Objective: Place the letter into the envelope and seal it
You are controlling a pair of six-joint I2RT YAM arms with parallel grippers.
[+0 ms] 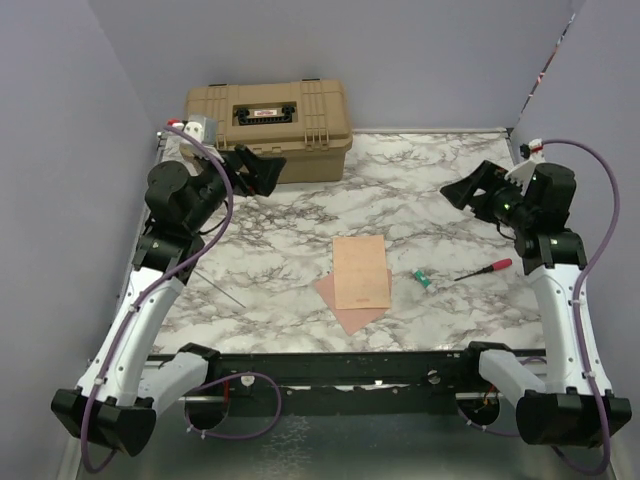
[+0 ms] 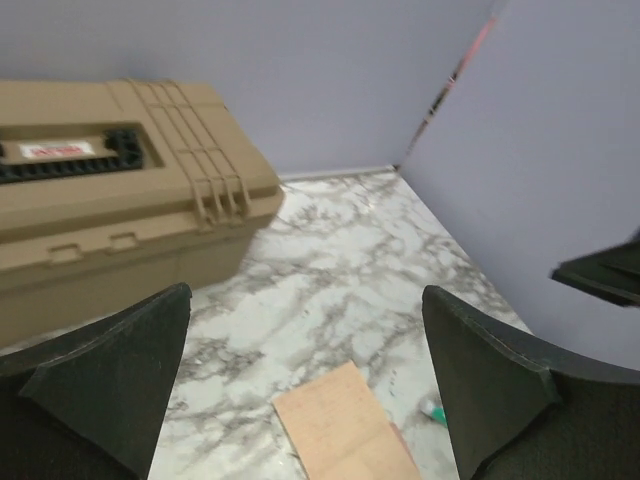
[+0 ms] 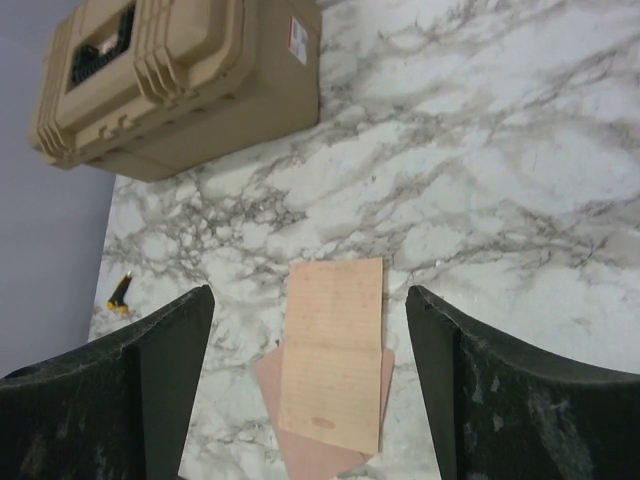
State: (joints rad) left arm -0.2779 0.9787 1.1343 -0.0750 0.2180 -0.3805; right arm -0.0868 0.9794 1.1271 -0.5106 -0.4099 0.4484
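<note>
Your letter [image 1: 361,272] lies flat mid-bench [image 1: 430,200], overlapping the envelope [image 1: 352,318], whose pink edges show beneath its near end. A red-handled screwdriver [image 1: 485,269] lies to the right. Your left pincer [image 1: 262,170], near the tan case [image 1: 268,125], and your right pincer [image 1: 465,188] hang raised, spread wide, holding nothing.

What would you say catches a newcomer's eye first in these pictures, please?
The tan-orange letter lies on top of the pinkish envelope, near the front middle of the marble table. Next come the big tan case at the far left and a red-handled screwdriver right of the letter.
</note>
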